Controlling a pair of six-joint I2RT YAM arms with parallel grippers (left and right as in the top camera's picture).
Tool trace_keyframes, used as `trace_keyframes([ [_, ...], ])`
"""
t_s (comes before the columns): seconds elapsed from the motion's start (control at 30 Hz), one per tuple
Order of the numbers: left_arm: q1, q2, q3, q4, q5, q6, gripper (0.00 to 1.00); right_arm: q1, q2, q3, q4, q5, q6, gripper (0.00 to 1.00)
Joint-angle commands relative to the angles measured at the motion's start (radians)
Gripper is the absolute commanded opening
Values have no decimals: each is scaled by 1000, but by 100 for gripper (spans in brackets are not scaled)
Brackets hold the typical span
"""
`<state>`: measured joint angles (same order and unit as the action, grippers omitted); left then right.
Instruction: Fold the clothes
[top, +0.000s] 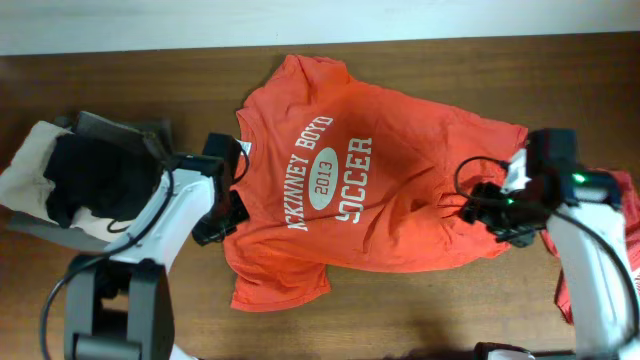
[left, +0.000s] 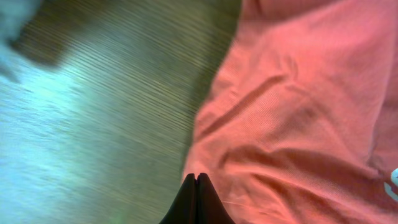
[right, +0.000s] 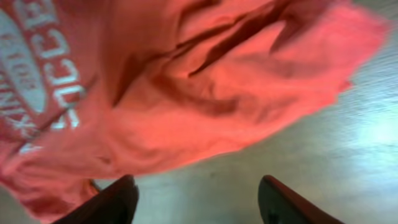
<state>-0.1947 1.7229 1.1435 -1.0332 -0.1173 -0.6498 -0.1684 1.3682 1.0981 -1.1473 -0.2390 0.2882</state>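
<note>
T-shirt look: the T-shirt (top: 380, 190) is orange-red and soft, printed in white with "McKinney Boyd" arched over an oval holding "2013", and "Soccer" beneath.
T-shirt lay: it lies spread front-up across the middle of the brown wooden tabletop (top: 450, 310). Its collar points toward my left arm and its hem toward my right. One sleeve reaches toward the far edge and the other toward the near edge. The cloth is rumpled, with deep creases near the hem.
Second garment: a darker red garment (top: 628, 205) lies at the right edge of the tabletop, partly under my right arm. Its shape is mostly hidden.
Count of clothes: two red pieces, the printed shirt and the darker one.
Count of tools: two, one at each end of the shirt.
Left tool: my left tool (top: 228, 218) is closed, tips pressed together, right at the collar-side edge of the shirt. I cannot tell whether any cloth is pinched between the tips.
Right tool: my right tool (right: 199, 202) is open. Its fingers (right: 118, 202) stand wide apart with bare tabletop between them, just beside the shirt's hem and gripping nothing.
Container: a grey tray (top: 120, 128) sits at the left end of the tabletop; I cannot make out its exact form.
Contents: one black cloth (top: 95, 175) is bunched on top and one beige cloth (top: 30, 160) lies beneath it, spilling over the left side.
</note>
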Motion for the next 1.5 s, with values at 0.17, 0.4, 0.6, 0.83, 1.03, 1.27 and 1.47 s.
trace_keyframes([
  [0.17,-41,-30,-4,163,-2,238,0,6,203,-103,93,-64,26,70],
  [0.4,-146,-22,-4,526,-11,565,0,5,254,-188,98,-64,35,74],
  [0.6,-148,56,-4,695,-10,686,0,5,254,-352,300,-117,39,76],
  [0.83,-148,182,-4,743,-53,787,0,5,252,-379,411,-104,41,24],
  [1.03,-148,252,-4,733,-116,786,0,5,200,-221,154,20,34,13],
  [1.27,-148,265,-4,727,-179,782,0,5,95,-17,-185,222,62,7],
  [1.47,-146,265,-4,719,-225,774,0,5,76,-31,-233,212,69,15],
])
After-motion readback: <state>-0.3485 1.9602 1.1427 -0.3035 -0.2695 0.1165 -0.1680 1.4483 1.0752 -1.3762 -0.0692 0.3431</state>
